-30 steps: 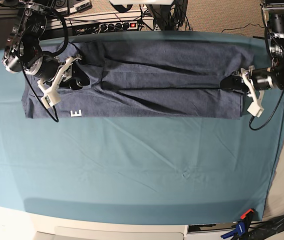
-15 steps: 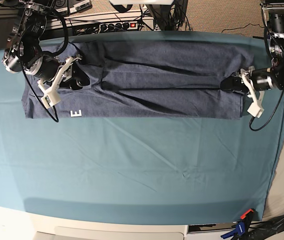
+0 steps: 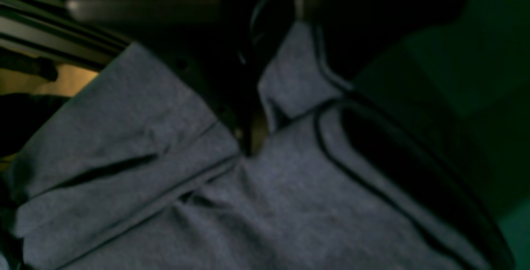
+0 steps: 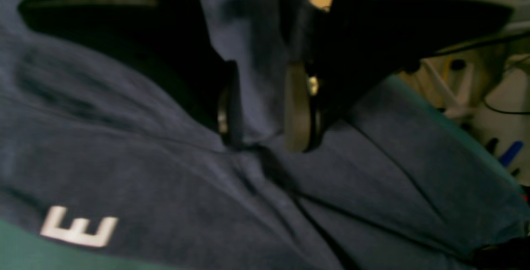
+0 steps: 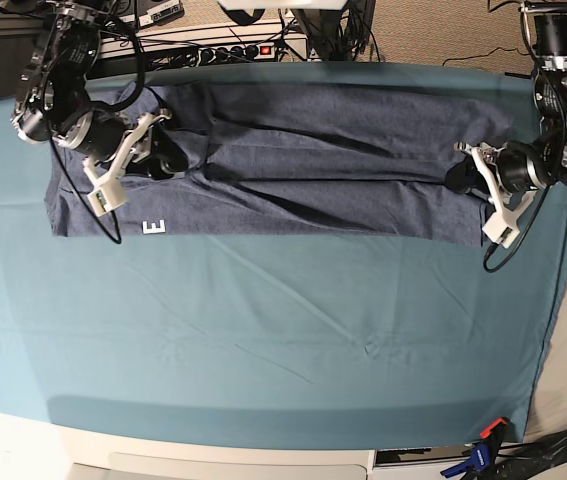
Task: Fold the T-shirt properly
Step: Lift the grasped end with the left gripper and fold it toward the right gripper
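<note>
The slate-blue T-shirt [image 5: 313, 170] lies as a long band across the far part of the teal table cloth [image 5: 263, 340]. A white letter E [image 5: 153, 227] shows at its near left edge. At the band's right end my left gripper [image 5: 455, 172] is shut on the shirt. The left wrist view shows the cloth [image 3: 290, 203] bunched into that gripper [image 3: 248, 141]. Over the left end, my right gripper [image 5: 171, 158] hangs part open. The right wrist view shows the fabric [image 4: 124, 158] below this gripper's [image 4: 261, 108] two parted fingers, above the E [image 4: 78, 232].
A power strip [image 5: 228, 52] and cables run just past the table's far edge. A blue clamp [image 5: 478, 455] grips the cloth at the near right corner. The teal cloth stretches broad and flat toward the near edge.
Both grippers shifted slightly, only the left with the cloth held. The one at the left of the base view barely moved, and the one at the right turned a little.
</note>
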Controlling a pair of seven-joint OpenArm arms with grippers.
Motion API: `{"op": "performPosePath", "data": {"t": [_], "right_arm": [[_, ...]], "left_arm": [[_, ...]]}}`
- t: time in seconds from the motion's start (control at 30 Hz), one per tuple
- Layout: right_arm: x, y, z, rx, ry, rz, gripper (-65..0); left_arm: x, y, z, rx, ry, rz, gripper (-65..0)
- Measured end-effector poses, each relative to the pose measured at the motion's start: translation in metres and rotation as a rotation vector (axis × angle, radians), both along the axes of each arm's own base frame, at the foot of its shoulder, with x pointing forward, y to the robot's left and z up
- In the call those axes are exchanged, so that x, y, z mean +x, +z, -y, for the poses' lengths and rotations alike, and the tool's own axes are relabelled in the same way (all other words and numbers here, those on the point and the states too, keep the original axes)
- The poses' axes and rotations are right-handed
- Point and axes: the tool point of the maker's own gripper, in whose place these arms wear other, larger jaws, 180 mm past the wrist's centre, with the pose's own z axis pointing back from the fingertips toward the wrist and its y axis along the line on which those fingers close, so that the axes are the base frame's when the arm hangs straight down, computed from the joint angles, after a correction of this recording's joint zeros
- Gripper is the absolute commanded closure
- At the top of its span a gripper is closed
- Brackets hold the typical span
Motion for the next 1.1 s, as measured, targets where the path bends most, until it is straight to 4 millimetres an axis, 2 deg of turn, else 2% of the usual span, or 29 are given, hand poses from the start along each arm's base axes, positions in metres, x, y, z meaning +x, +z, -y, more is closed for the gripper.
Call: {"op": "performPosePath", "data": {"t": [0.13, 0.23, 0.37, 0.5, 0.67, 0.83, 0.97, 1.1], "right_arm": [[0.0, 0.003, -0.012, 0.059, -0.001, 0.01, -18.7], [0.0, 0.003, -0.012, 0.06, -0.002, 0.01, -18.7], [0.0, 0.003, -0.012, 0.06, -0.002, 0.01, -18.7], [0.0, 0.003, -0.012, 0.061, -0.002, 0.01, -18.7], [0.0, 0.003, -0.012, 0.061, -0.002, 0.01, -18.7], [0.001, 0.003, -0.012, 0.06, -0.002, 0.011, -18.7], [0.0, 0.003, -0.012, 0.06, -0.002, 0.01, -18.7], [0.0, 0.003, -0.012, 0.059, -0.002, 0.01, -18.7]], "left_arm": [[0.001, 0.004, 0.002, 0.006, -0.009, 0.015, 0.0], [0.001, 0.006, 0.005, 0.01, -0.022, 0.025, 0.0], [-0.006, 0.003, 0.028, 0.045, -0.118, 0.023, 0.0], [-0.013, -0.006, 0.047, 0.186, -0.219, 0.041, 0.0], [-0.013, 0.0, 0.071, 0.325, -0.317, 0.141, 0.0], [-0.015, -0.004, 0.08, 0.372, -0.371, 0.164, 0.0], [-0.011, -0.003, 0.086, 0.389, -0.379, 0.184, 0.0], [0.003, 0.005, 0.095, 0.381, -0.368, 0.224, 0.0]]}}
